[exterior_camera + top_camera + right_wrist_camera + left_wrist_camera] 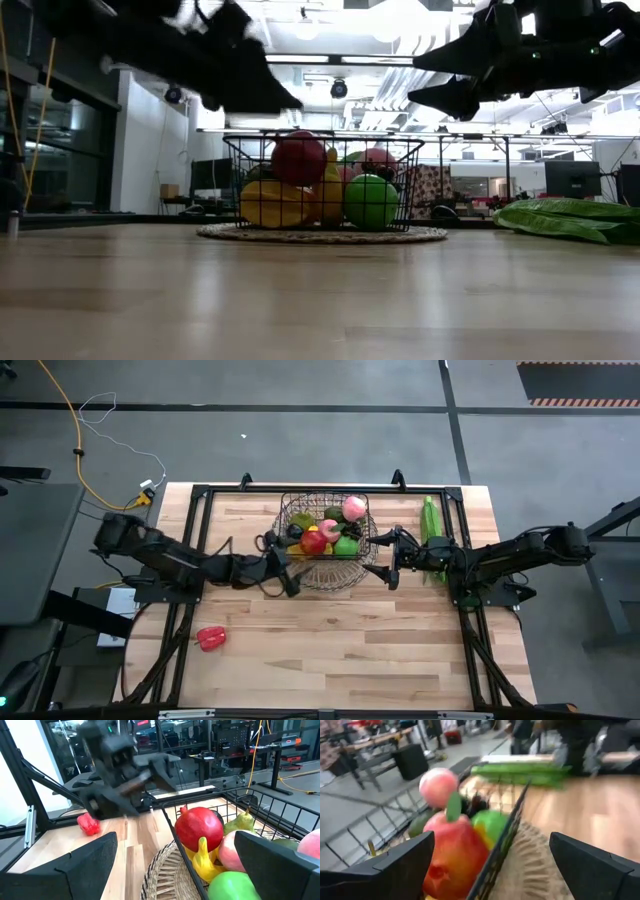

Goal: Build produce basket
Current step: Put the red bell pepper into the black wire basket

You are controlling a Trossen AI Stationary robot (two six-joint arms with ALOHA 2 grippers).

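Dark wire basket (300, 510), pale wooden table (330, 640)

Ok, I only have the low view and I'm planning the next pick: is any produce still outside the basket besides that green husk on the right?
Observer: Yes, a red pepper lies on the table toward its near left corner, well apart from the basket.
Operator: Which arm is closer to it?
Observer: The left gripper; it is open at the basket's left side.
Operator: And the right one?
Observer: The right gripper is open at the basket's right side, with the husk lying just beyond it near the table's far right edge.
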